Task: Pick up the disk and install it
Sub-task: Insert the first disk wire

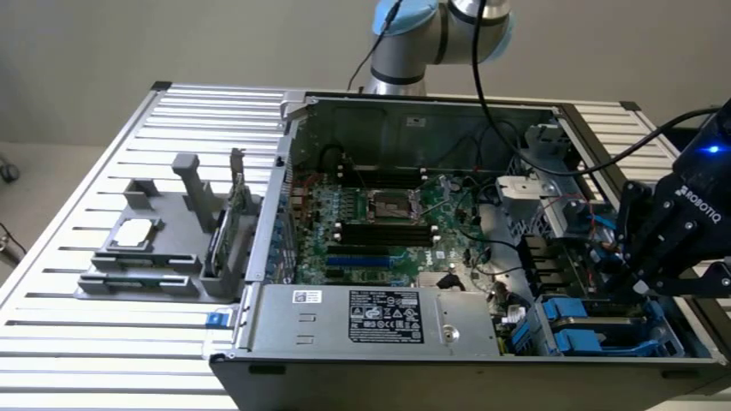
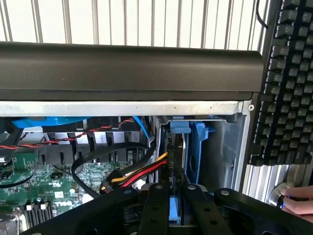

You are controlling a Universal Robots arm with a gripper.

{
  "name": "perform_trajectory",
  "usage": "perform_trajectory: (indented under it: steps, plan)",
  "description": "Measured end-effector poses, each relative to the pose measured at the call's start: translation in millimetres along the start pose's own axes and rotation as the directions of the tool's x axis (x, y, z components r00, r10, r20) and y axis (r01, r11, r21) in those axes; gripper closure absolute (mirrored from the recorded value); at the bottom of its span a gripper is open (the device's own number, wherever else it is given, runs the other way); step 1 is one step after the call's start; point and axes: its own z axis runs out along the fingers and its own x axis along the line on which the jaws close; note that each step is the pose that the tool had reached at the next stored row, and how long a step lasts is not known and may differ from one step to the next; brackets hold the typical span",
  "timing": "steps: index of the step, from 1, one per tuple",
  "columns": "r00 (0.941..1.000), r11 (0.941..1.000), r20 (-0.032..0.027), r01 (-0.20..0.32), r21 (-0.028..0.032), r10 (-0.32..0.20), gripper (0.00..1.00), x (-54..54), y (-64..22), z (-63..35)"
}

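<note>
Installing step: the gripper [image 2: 174, 192], jaws narrowed onto the disk [image 2: 175, 211], holds it edge-on at the blue bay [image 2: 198, 147] just ahead; seating likely demands square alignment.

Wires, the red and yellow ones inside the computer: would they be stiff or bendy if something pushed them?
Probably bendy: the red and yellow wires sag in a loose curve. Likely light, since they look thin. They might snag instead of sliding, because the black cable loops close by.
</note>
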Motion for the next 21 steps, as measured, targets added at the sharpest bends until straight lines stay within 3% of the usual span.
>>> perform_trajectory:
  steps: [21]
  plan:
    - [1.0000, 1.0000, -0.0014, -0.009, 0.0014, 0.009, 0.84, -1.3, 0.9, 3.1]
